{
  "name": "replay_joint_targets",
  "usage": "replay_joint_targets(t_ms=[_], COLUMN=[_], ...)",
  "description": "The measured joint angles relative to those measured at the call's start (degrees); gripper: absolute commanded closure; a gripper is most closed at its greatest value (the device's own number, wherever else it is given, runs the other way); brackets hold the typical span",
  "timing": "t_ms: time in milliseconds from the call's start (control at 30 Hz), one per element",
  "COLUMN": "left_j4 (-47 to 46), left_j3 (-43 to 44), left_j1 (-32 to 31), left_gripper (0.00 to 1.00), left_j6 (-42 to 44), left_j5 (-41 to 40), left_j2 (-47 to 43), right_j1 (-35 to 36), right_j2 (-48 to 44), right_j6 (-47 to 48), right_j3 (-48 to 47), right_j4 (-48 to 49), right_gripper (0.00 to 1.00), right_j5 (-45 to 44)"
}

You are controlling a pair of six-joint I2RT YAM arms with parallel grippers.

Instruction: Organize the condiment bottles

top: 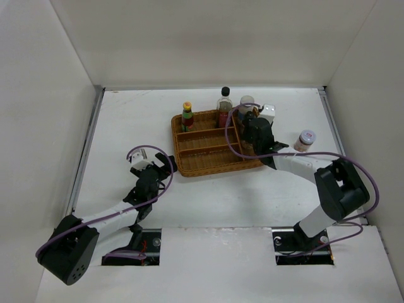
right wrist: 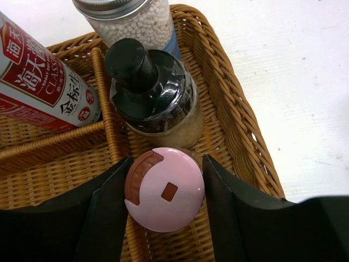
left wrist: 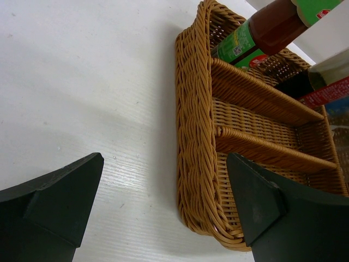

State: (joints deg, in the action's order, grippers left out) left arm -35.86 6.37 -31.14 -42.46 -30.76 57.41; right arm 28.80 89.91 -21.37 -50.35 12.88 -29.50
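Placement of the pink-capped jar [right wrist: 163, 191] is looking like the step in hand: the right gripper [right wrist: 167, 161] is gripping it from above, jaws clamped on either side of the cap, in the right-hand compartment of the wicker tray [right wrist: 240, 125]. Whether the jar is already resting on the weave is not showing. It is sitting just beside the dark-capped jar [right wrist: 152, 93], with the grey-lidded jar [right wrist: 128, 16] beyond, probably so the spice jars are lining up in one section. The red-labelled glass bottle [right wrist: 38, 76] is occupying the neighbouring section, and the yellow-capped sauce bottle [top: 187, 117] is standing at the far left corner. One pale jar [top: 305, 140] is waiting on the table [top: 126, 126], right of the tray. The left gripper [top: 161, 165] is hovering beside the tray's left wall, jaws wide apart and holding nothing, seemingly keeping clear.
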Motion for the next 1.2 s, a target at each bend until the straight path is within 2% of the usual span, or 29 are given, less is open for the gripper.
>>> replay_joint_targets(t_ms=[333,733,833,1000,1100,1200], left_j4=[0.0,0.0,0.0,0.0,-0.02,0.0], left_j3=[0.0,0.0,0.0,0.0,0.0,0.0], left_j1=[0.02,-0.02,-0.02,-0.02,-0.02,-0.15], left_gripper=[0.0,0.0,0.0,0.0,0.0,0.0], left_j6=[0.0,0.02,0.0,0.0,0.0,0.0], left_j5=[-0.02,-0.02,0.0,0.0,0.0,0.0], left_j2=[0.02,0.02,0.02,0.02,0.02,0.02], right_j1=[0.0,-0.22,-0.24,-2.21,-7.65,-15.3], right_j2=[2.54,3.72,-0.37,-15.13,-22.1,-23.34], right_j6=[2.51,3.56,3.58,2.67,1.29,-0.33], right_j3=[-0.11,-0.24,1.2,5.25,6.64,7.41], right_j4=[2.21,4.24,3.43,1.9,1.73,0.39], right_gripper=[0.49,0.19,0.15,0.08,0.03,0.0], right_j5=[-2.03,-3.32,-3.1,-2.32,-2.58,-5.07])
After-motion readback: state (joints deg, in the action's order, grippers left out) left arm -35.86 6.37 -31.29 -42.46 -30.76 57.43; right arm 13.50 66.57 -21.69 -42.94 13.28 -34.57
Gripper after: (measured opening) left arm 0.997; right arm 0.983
